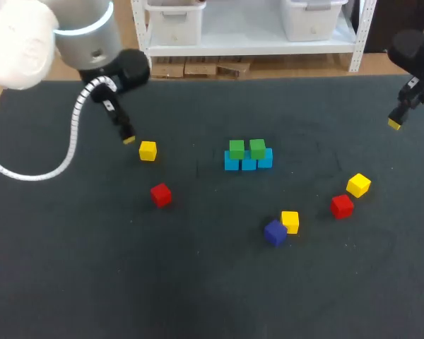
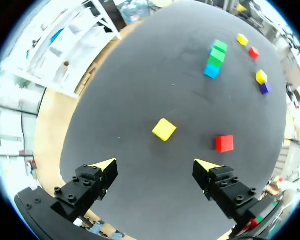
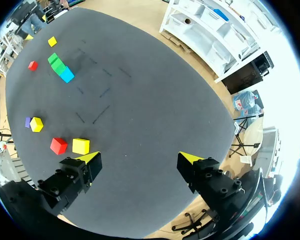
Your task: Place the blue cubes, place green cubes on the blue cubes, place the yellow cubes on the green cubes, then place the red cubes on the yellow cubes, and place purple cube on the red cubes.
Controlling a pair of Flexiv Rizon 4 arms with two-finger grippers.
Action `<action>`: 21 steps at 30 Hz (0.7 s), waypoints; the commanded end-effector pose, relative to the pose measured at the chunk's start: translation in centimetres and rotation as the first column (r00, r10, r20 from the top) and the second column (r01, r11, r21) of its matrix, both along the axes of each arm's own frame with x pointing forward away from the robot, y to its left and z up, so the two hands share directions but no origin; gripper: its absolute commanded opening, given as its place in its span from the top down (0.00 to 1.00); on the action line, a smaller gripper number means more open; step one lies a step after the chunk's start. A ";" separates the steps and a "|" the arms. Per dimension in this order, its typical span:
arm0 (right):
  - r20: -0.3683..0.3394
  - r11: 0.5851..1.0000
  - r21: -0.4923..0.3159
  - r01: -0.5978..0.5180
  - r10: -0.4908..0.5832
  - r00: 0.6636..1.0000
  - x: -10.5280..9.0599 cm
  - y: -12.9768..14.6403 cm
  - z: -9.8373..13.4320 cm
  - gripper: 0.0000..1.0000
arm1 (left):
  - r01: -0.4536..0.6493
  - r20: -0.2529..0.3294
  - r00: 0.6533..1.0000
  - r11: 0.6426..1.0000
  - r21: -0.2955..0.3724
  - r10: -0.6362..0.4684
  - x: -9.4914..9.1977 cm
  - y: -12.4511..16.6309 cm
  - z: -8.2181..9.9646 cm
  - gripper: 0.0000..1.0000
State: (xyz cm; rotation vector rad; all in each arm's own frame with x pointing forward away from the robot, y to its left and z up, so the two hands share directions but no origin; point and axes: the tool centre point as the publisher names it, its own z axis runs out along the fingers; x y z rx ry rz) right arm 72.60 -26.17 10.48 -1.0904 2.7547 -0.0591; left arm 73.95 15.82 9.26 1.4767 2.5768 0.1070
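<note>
From the head view, the blue cubes (image 1: 248, 164) stand touching in a row in the middle of the desk (image 1: 198, 296), with two green cubes (image 1: 237, 149) on top. The left jaws hang just beside the first yellow cube (image 1: 148, 150), with a red cube (image 1: 160, 194) near it. The right jaws hover at the desk's far right edge, well apart from the second yellow cube (image 1: 358, 185) and second red cube (image 1: 342, 206). A third yellow cube (image 1: 290, 221) touches the purple cube (image 1: 274, 232).

In the left wrist view, the left jaws stand wide apart and hold nothing. The first yellow cube (image 2: 164, 129) lies just ahead of them, set cornerwise to the fingers. The red cube (image 2: 224, 143) is off to one side and the stack (image 2: 215, 60) is far ahead.

In the right wrist view, the right jaws are also apart and empty. The second yellow cube (image 3: 80, 146) and second red cube (image 3: 58, 145) lie beside one finger.

The yellow layer looks to be next. The cubes appear small, rigid and light, probably with smooth faces. The best hold would be on two opposite flat sides, so the left wrist likely needs to turn to square up. A corner pinch could let the cube twist loose.
</note>
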 end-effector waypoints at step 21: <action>0.000 1.000 0.002 -0.001 0.001 1.000 0.0 -0.1 0.0 0.00 | -0.178 -0.037 0.983 0.982 0.060 0.181 -2.0 7.5 1.2 0.00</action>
